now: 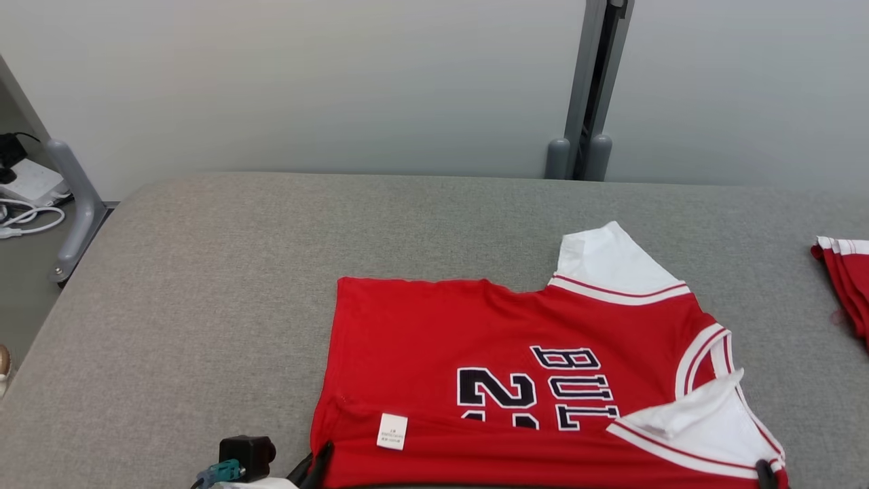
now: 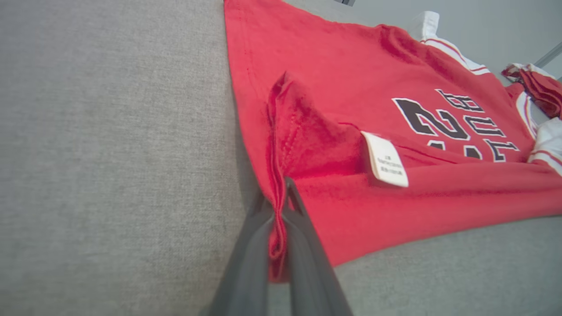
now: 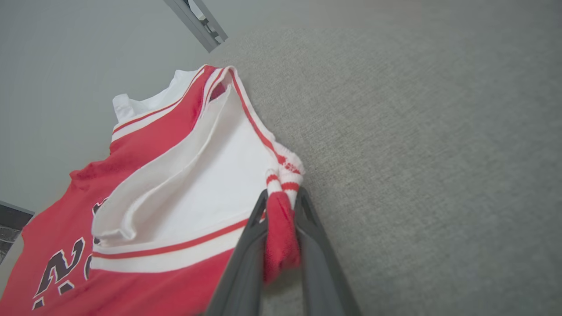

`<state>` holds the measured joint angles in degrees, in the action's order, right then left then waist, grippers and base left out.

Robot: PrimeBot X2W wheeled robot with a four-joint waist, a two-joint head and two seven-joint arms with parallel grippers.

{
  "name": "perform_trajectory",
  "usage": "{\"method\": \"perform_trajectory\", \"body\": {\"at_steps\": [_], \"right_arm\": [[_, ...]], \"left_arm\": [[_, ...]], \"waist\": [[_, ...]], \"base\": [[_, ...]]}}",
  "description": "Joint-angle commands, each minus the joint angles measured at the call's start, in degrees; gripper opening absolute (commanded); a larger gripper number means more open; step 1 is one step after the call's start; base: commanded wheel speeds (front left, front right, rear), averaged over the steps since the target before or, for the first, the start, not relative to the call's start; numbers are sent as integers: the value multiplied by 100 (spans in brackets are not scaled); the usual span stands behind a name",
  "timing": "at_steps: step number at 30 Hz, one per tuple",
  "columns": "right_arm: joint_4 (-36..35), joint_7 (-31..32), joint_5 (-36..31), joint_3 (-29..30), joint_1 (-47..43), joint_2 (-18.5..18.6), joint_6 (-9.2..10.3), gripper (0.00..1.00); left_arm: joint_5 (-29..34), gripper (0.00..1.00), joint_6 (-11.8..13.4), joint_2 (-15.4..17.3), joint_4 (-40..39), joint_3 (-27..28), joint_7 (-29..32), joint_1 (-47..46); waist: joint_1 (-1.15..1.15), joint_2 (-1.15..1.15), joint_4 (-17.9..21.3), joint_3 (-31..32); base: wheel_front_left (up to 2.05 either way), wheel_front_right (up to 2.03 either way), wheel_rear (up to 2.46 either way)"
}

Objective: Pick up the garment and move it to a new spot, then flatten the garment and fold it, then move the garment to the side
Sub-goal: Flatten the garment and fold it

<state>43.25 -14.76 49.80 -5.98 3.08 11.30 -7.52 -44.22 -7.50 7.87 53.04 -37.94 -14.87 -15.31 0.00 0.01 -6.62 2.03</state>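
Garment: a red knit basketball jersey with white sleeves and black lettering lies spread on the grey woven table covering. In the head view it sits right of centre, towards the near edge, with its hem to the left and its neck to the right.
Near edge: the strip of jersey closest to the robot is turned over onto the front and hides the lower part of the black numerals. A small white care label shows on that flap.
Left claw: the left gripper has its two dark fingers pressed tight on the near-left hem corner. Bunched red cloth runs down between them, and the corner stands up in a ridge above the fingertips.
Right claw: the right gripper is narrow and pinches a wad of red cloth. Red-and-white striped trim sticks out just past the tips, at the near shoulder.
Sleeves: the far white sleeve lies flat and points away from the robot. The near white sleeve lies partly over the red front.
Right edge: a second red garment with white trim lies well apart from the jersey.
Background: a grey metal post stands against the pale wall, and white cables lie on the floor to the left.
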Motion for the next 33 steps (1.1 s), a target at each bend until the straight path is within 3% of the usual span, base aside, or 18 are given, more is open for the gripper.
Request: {"method": "perform_trajectory", "body": {"at_steps": [1,13,14,15,16,17,26,33], "right_arm": [[-29,-54,-25,65,-98,36,6,0],[-253,125,-128,245,-534,-269,5,0],[-289,132,-79,293,-530,-282,5,7],[-342,131,-71,331,-525,-273,5,69],[-380,163,-30,371,-534,-285,5,100],[-421,200,-21,393,-544,-288,5,100],[-1057,29,-620,692,-244,20,3,100],[-1733,-46,-1348,744,173,-13,3,100]], "left_arm": [[-66,0,3,107,41,11,-6,64],[-289,0,3,198,84,-215,168,174],[-297,20,3,208,92,-235,205,170],[-301,45,3,219,94,-248,216,162],[-312,83,3,230,93,-260,231,154],[-316,100,3,247,98,-262,228,142],[-361,100,330,451,-411,453,-25,-119],[350,100,585,377,-1705,1615,-30,201]], "waist": [[0,-1,-44,22],[0,-1,-119,75],[0,-1,-119,73],[0,-1,-122,71],[0,-1,-126,68],[0,-1,-129,66],[0,-1,-138,54],[0,-1,-28,-19]], "base": [[0,0,0],[0,0,0],[0,0,0],[0,0,0],[0,0,0],[0,0,0],[0,0,0],[0,0,0]]}}
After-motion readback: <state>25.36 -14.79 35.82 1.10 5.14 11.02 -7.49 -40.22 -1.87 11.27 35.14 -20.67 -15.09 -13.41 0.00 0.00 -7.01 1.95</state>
